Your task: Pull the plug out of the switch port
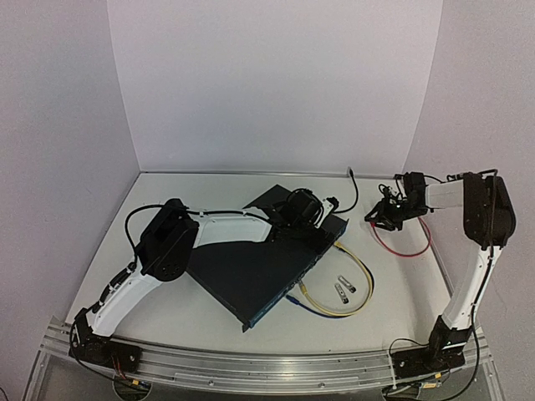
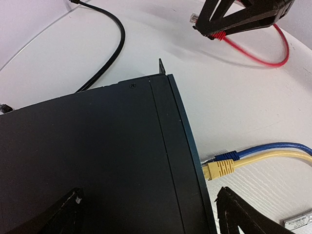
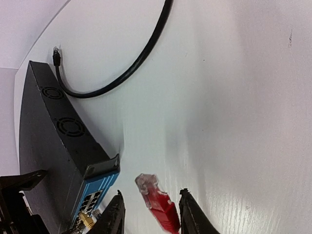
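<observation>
The switch [image 1: 251,267] is a flat dark box lying at an angle mid-table. My left gripper [image 1: 297,209] hangs over its far end, open, with its fingers spread across the dark top [image 2: 97,161] near the port edge. A yellow plug [image 2: 219,168] and a blue plug [image 2: 226,156] sit in the port face. My right gripper [image 1: 380,215] is off to the right of the switch, above the table. Its jaws stand apart around a red plug [image 3: 156,200], which is blurred, with a clear gap on the left side. The red cable [image 1: 401,242] loops on the table below.
A black cable [image 1: 353,188] lies at the back, its free end near the switch's fan side [image 3: 53,146]. Yellow cable [image 1: 355,267] and blue cable [image 1: 313,307] curl in front of the ports. Two small metal modules [image 1: 344,288] lie beside them.
</observation>
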You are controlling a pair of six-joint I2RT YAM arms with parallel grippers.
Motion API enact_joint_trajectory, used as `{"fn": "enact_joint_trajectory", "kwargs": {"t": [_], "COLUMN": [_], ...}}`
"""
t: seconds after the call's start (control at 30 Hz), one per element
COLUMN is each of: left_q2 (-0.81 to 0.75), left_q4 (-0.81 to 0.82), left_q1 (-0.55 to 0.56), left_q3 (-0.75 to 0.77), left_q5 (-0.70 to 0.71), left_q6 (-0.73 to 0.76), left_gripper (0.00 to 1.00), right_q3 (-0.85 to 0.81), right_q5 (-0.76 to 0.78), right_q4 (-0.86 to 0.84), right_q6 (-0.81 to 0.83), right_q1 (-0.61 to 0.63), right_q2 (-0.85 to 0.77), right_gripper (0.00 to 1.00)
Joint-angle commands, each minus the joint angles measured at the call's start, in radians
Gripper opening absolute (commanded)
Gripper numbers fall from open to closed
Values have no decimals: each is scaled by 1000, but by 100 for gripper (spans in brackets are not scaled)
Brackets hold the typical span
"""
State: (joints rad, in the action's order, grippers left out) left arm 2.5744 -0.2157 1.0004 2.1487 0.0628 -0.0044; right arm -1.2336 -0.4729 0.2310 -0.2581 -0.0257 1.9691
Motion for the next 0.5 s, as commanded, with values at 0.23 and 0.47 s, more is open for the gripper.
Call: {"fn": "enact_joint_trajectory", "kwargs": {"t": [0.23, 0.47], "left_q2": [21, -20], "left_q4": [-98, -63], "left_q1": [-20, -29], "left_q3": [-52, -129], "left_q5": [-34, -49], "left_q6": [-35, -52], "left_gripper": [93, 91], "right_q3": [19, 20], "right_q5": [-346, -543], "right_q4": [20, 19], "right_q6": [14, 10], "right_q1": [3, 65], "right_q2": [-30, 65], "right_gripper": [57, 58]}}
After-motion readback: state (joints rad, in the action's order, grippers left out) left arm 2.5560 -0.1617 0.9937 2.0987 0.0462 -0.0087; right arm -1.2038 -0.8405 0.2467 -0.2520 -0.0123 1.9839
